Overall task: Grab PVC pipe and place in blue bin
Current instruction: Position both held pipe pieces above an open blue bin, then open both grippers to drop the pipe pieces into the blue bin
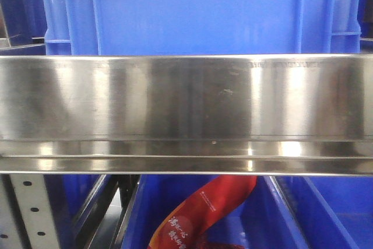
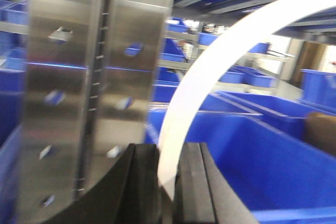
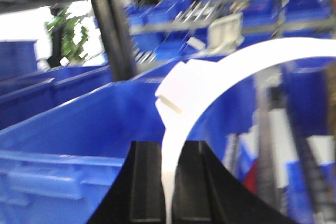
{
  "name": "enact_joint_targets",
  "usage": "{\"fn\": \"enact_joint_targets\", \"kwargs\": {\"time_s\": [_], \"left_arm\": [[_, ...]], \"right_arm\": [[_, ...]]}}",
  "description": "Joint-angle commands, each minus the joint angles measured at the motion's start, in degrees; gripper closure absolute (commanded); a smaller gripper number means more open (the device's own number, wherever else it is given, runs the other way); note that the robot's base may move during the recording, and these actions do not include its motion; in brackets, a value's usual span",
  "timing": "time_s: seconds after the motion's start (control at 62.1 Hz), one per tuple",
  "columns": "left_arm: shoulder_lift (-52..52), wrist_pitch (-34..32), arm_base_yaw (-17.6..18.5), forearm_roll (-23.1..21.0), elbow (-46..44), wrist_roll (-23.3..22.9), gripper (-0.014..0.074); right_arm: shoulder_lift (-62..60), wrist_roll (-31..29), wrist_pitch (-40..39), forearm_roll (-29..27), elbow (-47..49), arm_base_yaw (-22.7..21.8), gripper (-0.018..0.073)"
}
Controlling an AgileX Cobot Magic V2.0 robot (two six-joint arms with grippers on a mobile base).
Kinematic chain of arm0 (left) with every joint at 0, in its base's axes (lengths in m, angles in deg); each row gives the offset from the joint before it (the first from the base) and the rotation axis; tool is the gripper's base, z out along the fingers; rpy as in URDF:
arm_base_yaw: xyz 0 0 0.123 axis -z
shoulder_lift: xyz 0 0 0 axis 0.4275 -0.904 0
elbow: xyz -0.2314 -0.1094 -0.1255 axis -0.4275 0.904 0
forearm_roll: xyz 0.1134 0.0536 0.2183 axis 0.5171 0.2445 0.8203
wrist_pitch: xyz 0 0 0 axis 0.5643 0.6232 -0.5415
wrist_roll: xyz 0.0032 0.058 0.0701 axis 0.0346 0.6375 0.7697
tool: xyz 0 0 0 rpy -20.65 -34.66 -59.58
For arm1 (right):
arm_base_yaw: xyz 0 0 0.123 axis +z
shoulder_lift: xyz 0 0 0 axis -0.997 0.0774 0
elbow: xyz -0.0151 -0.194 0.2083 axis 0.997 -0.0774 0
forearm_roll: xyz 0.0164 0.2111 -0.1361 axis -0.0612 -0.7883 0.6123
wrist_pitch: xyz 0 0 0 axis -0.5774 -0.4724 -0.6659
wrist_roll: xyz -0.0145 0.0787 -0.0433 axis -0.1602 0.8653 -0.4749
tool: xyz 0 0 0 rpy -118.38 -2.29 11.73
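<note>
Front view: you see no arm and no pipe here. Count: one steel shelf beam (image 1: 186, 97) and several bins. The large upper bin (image 1: 175, 10) is behind the beam; a lower bin (image 1: 326, 214) holds one red packet (image 1: 204, 217).

Left wrist view: the left gripper (image 2: 168, 153) is clamped on one white, curved PVC pipe (image 2: 186, 90), which arcs up to the right. Two steel uprights stand at left. The bins beyond are too blurred to count.

Right wrist view: the right gripper (image 3: 167, 150) pinches a white curved pipe carrying one fitting (image 3: 176, 93). A blue bin (image 3: 79, 129) lies open at near left.

Judgement: the grab is done; you have placement and release left. I cannot tell whether both views show the same pipe.
</note>
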Motion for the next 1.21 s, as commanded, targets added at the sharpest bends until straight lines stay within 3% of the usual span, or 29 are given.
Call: {"fn": "enact_joint_targets", "kwargs": {"time_s": [0.0, 0.129, 0.338, 0.467, 0.773, 1.191], "left_arm": [[-3.93, 1.97, 3.08, -0.73, -4.35, 0.0, 0.0707], [-10.18, 2.46, 8.56, -0.73, -9.58, 0.0, 0.0707], [-24.15, 2.3, 16.74, -0.73, -18.49, 0.0, 0.0707], [-32.32, 2.3, 19.56, -0.73, -24.8, 0.0, 0.0707], [-46.96, 2.76, 19.99, -0.05, -38.17, 0.0, 0.0707], [-52.12, 2.52, 16.05, -0.02, -39.15, 0.0, 0.0707]], "right_arm": [[4.68, -6.45, -1.28, -8.36, 1.5, -0.04, 0.0727], [11.23, -9.88, 1.48, -12.98, 4.59, -0.04, 0.0727], [21.63, -10.39, 7.18, -14.13, 12.64, 0.1, 0.0727], [27.06, -12.41, 9.39, -14.13, 18.16, 2.61, 0.0727], [39.38, -15.18, 8.11, -14.13, 25.61, 12.39, 0.0727], [51.18, -15.18, 1.28, -14.03, 32.88, 13.11, 0.0727]]}}
